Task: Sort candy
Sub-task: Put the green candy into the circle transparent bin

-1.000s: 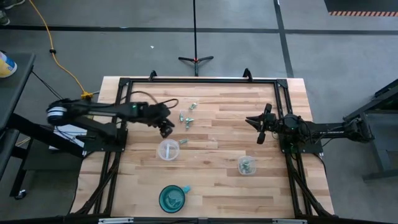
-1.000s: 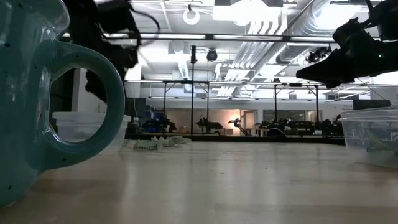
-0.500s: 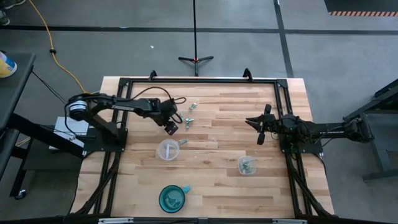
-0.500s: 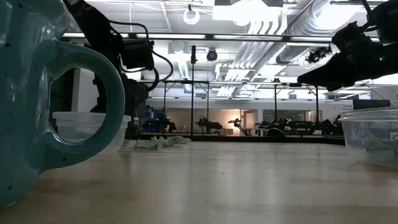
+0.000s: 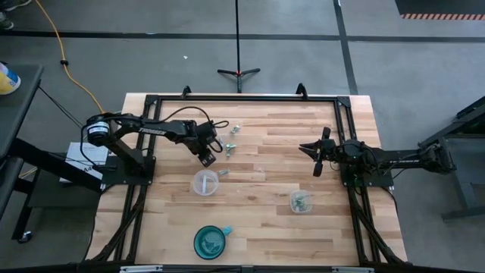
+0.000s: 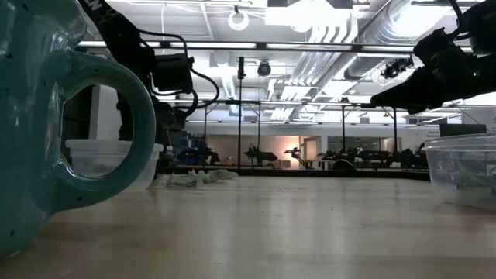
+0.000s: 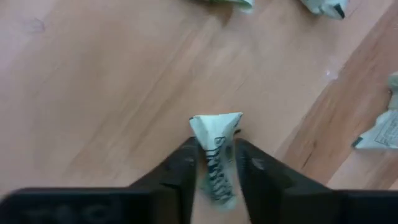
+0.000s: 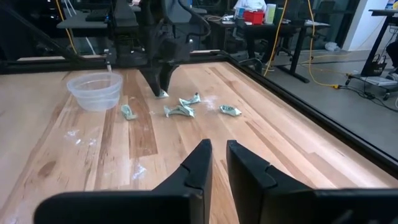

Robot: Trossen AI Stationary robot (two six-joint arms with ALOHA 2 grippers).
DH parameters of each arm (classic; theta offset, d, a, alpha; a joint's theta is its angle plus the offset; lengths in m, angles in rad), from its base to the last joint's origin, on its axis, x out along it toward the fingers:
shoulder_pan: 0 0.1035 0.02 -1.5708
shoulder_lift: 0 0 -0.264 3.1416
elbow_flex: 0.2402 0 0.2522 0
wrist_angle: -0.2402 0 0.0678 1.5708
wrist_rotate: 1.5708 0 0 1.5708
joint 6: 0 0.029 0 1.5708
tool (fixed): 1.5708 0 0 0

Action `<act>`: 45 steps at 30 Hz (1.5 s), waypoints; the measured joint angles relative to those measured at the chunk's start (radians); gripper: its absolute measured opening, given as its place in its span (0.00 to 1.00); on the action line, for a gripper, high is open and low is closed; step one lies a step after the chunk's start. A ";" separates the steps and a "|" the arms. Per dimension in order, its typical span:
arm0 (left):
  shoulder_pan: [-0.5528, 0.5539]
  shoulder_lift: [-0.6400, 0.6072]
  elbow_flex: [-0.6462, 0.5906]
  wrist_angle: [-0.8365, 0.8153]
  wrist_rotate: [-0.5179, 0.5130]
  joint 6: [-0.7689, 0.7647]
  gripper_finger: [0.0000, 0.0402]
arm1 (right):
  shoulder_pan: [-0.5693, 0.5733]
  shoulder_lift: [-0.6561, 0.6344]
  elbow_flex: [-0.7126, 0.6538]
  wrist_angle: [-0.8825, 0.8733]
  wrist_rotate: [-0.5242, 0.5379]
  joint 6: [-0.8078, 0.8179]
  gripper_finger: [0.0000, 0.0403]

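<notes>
My left gripper (image 5: pixel 206 157) points down at the table, just left of several loose candies (image 5: pixel 226 145), and is closing on one silvery-white sweet (image 7: pixel 216 127). More wrapped sweets lie flat on the wood nearby (image 8: pixel 180 111) (image 7: pixel 378 132). One clear cup (image 5: pixel 204 183) stands just near-side of that gripper, with a sweet (image 5: pixel 223 173) beside it. A second clear cup (image 5: pixel 301 201) holds a few green sweets. My right gripper (image 5: pixel 316 155) hovers at the table's right, its fingers (image 8: pixel 200 163) a narrow gap apart and holding nothing. My left gripper has the silvery-white sweet between its two still open fingers (image 7: pixel 181 167), coming from above and pointing down. The sweet's twisted wrapper end (image 7: pixel 216 123) sticks out past the fingertips. The sweet is not yet lifted clear of the wood.
A round teal bowl (image 5: pixel 211 241) with a handle (image 6: pixel 101 93) sits at the near edge, left of the middle. A black frame (image 5: pixel 242 98) runs along the table's far and side edges. Bare wood lies between the two cups and in the middle.
My left arm came down over the table, and its gripper shifted a little toward the right, closer to the loose candies. Over the last half second it has kept moving slowly, and it is closing. My right arm has not moved.
</notes>
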 joint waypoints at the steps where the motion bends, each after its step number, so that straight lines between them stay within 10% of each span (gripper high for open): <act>1: 0.000 0.000 -0.001 -0.001 0.003 0.001 0.29 | 0.000 0.000 0.000 0.000 0.000 0.000 0.10; 6: 0.000 -0.010 0.012 -0.041 0.075 0.078 0.06 | 0.000 0.000 0.000 0.000 0.000 -0.002 0.11; 20: -0.216 -0.082 0.305 -0.386 0.075 0.118 0.06 | 0.000 0.000 0.000 0.000 0.002 0.003 0.10; 37: -0.364 -0.082 0.308 -0.249 -0.130 0.023 0.37 | 0.000 0.000 0.000 -0.007 0.000 -0.002 0.11; 45: -0.248 0.046 0.309 -0.035 0.023 0.154 0.61 | 0.000 0.000 0.000 -0.008 0.000 -0.003 0.12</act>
